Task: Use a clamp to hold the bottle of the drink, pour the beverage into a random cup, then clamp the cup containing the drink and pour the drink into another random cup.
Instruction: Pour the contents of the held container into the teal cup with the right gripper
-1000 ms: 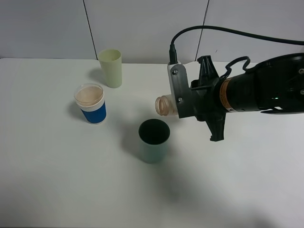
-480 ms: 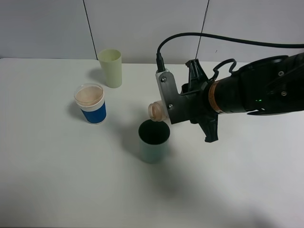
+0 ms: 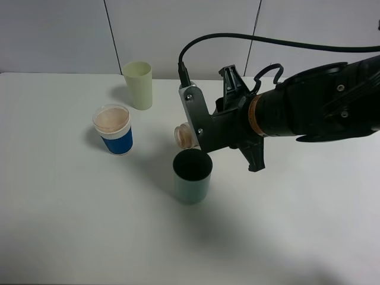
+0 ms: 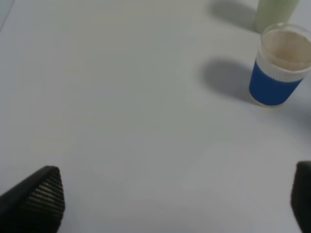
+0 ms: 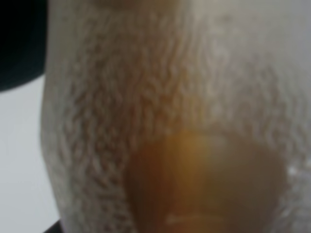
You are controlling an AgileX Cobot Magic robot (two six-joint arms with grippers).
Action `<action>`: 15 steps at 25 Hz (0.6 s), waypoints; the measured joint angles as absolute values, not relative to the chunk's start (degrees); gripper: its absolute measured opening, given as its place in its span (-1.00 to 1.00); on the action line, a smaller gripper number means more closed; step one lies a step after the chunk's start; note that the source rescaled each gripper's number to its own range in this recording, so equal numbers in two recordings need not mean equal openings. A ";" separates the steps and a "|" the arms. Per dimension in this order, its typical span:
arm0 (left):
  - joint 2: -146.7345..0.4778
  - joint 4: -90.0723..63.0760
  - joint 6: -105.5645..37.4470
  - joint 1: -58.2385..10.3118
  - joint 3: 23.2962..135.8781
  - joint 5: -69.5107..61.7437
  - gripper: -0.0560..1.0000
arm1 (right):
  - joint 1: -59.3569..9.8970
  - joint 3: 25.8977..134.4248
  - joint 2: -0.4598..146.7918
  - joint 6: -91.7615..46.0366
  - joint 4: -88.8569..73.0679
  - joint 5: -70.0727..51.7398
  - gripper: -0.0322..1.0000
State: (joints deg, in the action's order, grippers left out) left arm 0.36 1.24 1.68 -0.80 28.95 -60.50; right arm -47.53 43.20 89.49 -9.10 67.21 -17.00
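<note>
Above the middle of the table (image 3: pixel 71 225), the right hand (image 3: pixel 205 126) was clamped on the bottle (image 3: pixel 184 135), holding it on its side with the open neck just at the far rim of the teal cup (image 3: pixel 191 181). The right wrist view showed mostly the translucent wall, with the brown beverage (image 5: pixel 204 184) pooled inside. The left hand (image 4: pixel 167 208) hung empty, fingers apart, well away from the blue cup (image 4: pixel 279 73). The mouth seemed to sit over the rim's edge, not the opening, so further tipping could spill liquid onto the table; a low hand might also topple the light cup.
</note>
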 joint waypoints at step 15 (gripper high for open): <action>0.36 1.24 1.68 -0.80 28.95 -60.50 0.58 | -48.17 43.20 89.49 -9.27 66.91 -20.45 -0.86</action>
